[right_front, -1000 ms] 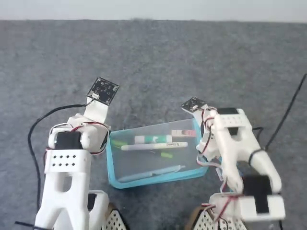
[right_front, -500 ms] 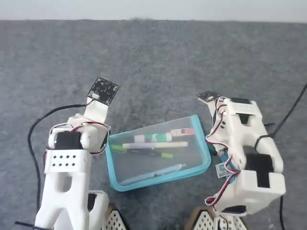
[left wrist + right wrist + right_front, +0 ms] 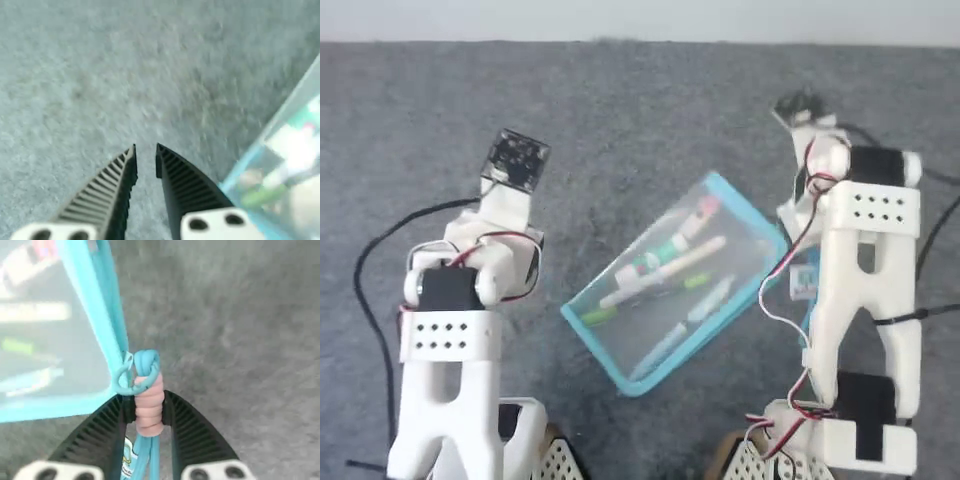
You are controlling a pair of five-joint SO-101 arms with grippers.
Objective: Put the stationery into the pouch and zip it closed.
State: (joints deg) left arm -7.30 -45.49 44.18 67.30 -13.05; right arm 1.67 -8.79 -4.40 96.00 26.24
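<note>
Pouch [image 3: 670,290] lies tilted, its zip pull [image 3: 148,407] pinched by the right fingers [image 3: 192,432] (left fingers [image 3: 185,187] slightly parted, empty).

Left end effector [image 3: 145,156], jaws narrowly apart, over grey carpet [image 3: 100,60], near the turquoise-edged clear pouch [image 3: 282,160]

No legible text shows on the pouch [image 3: 745,250] or elsewhere.

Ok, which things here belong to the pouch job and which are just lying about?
Job: pouch, stationery inside it, zip pull cord, right gripper shut on that cord, left gripper beside the pouch.
Just there: grey carpet.
</note>
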